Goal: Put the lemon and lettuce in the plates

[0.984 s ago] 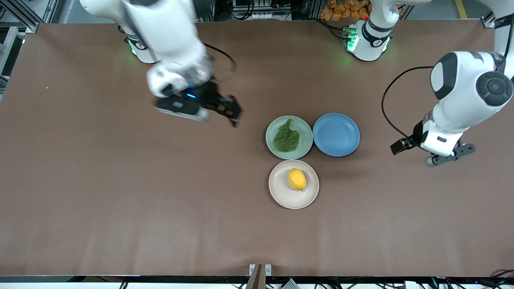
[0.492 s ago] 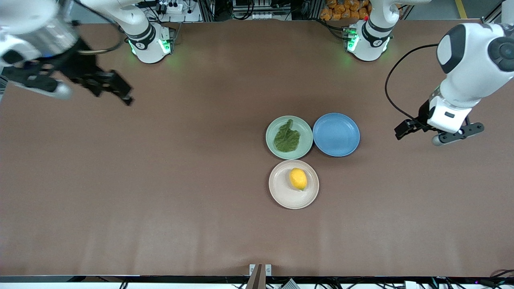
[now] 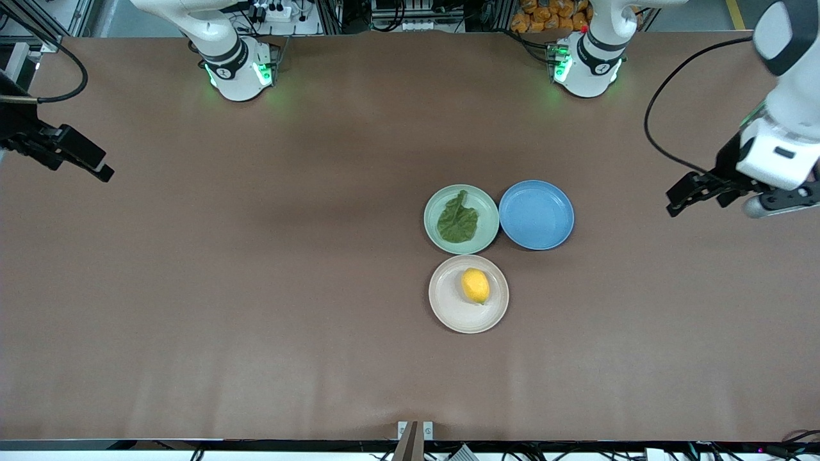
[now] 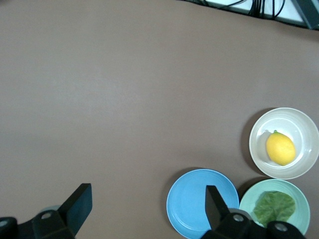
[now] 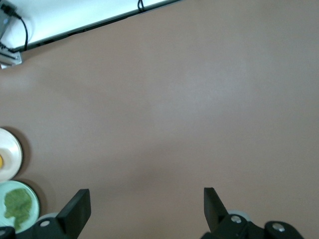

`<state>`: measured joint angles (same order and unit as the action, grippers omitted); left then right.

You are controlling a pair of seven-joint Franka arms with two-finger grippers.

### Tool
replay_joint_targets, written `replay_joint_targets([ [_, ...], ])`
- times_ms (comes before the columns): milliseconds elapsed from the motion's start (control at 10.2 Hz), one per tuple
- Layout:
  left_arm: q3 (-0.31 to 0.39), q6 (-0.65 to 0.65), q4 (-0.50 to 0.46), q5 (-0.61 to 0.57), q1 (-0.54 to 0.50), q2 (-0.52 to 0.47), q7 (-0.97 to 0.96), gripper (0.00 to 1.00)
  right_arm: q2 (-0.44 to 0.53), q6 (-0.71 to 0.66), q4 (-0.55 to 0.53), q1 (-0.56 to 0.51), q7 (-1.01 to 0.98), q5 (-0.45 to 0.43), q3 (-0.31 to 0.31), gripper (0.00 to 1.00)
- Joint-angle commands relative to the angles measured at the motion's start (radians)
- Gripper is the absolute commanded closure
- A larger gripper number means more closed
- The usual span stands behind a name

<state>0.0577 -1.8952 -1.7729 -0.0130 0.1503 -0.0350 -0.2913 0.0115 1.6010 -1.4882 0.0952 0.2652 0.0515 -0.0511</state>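
Two plates carry their load already: the lettuce (image 3: 457, 220) lies in the mint plate (image 3: 489, 211), touching the blue plate (image 3: 537, 215), and the lemon (image 3: 475, 285) in the beige plate (image 3: 451, 307), nearer the camera than the blue plate. The task looks finished. Both pincers, left (image 4: 144, 211) and right (image 5: 143, 209), hang wide open and empty over bare counter (image 3: 256, 288), well apart from the blue plate; retreating high avoids disturbing anything.

No text, label, brand, number or sign can be read on anything in these views.

Brown table (image 3: 256, 288), cluttered bkgd.
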Motion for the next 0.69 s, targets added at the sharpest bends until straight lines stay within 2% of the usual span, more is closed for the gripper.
replay_joint_targets([
  [0, 0.001, 0.148, 0.156, 0.022, -0.005, 0.043, 0.067, 0.0, 0.015, 0.002, -0.043, -0.034, -0.116, -0.028, 0.016, 0.0],
  [98, -0.002, 0.175, 0.168, 0.022, -0.006, 0.032, 0.108, 0.0, 0.015, 0.002, -0.059, -0.032, -0.168, -0.059, 0.016, 0.0],
  [295, -0.002, 0.298, 0.226, 0.042, -0.005, 0.032, 0.185, 0.0, 0.016, 0.001, -0.089, -0.023, -0.208, -0.062, 0.016, 0.0],
  [590, -0.006, 0.346, 0.251, 0.041, -0.005, 0.027, 0.21, 0.0, 0.041, -0.025, -0.098, -0.006, -0.211, -0.052, 0.019, 0.0],
])
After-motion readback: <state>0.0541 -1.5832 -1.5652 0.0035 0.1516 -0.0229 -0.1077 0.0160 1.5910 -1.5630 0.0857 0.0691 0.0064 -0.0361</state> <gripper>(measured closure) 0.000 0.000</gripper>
